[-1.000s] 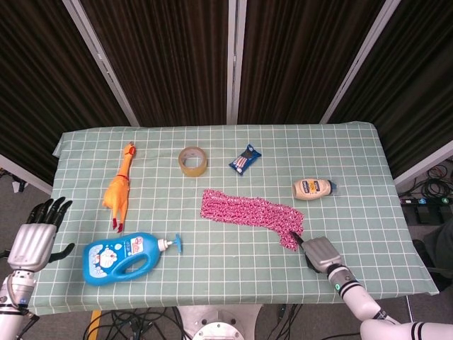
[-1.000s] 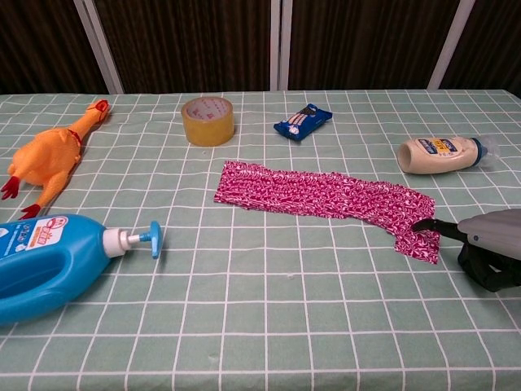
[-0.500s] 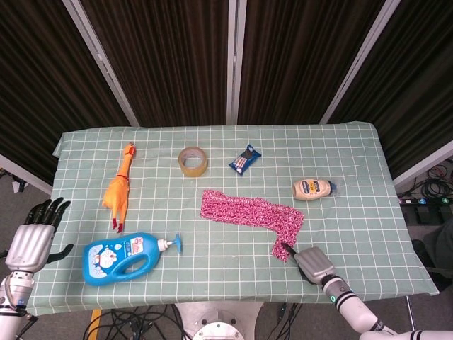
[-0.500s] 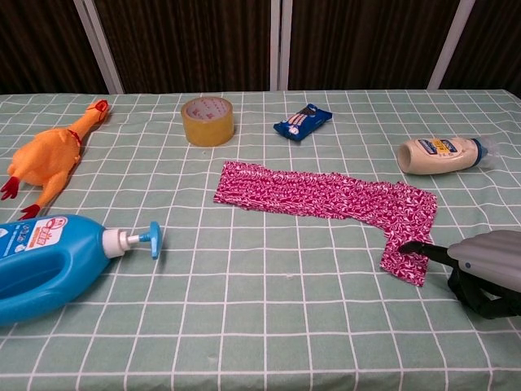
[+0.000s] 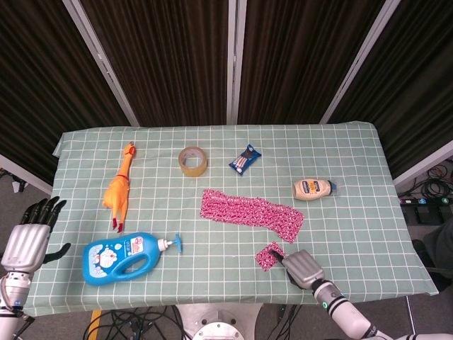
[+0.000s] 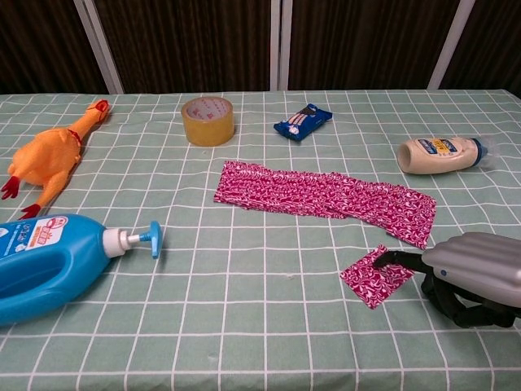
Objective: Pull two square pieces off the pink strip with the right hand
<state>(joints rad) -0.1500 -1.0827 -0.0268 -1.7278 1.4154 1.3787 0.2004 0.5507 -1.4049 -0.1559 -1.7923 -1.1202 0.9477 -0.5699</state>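
Note:
The pink patterned strip [image 5: 251,212] [image 6: 326,197] lies flat across the middle of the checked table. One pink square piece [image 5: 269,256] [image 6: 374,277] lies apart from it, just in front of its right end. My right hand [image 5: 303,268] [image 6: 472,273] sits low at the table's front right. A dark fingertip [image 6: 384,259] touches the square's right edge and the other fingers are curled under. My left hand [image 5: 28,234] hangs off the table's left front corner, fingers spread and holding nothing.
A rubber chicken [image 5: 119,188] and a blue pump bottle [image 5: 124,256] occupy the left side. A tape roll [image 5: 192,161] and a blue packet [image 5: 245,159] sit behind the strip. A mayonnaise bottle [image 5: 313,189] lies at the right.
My right hand has drawn back toward the front and left, dragging the strip's right end piece. That square has come free of the strip.

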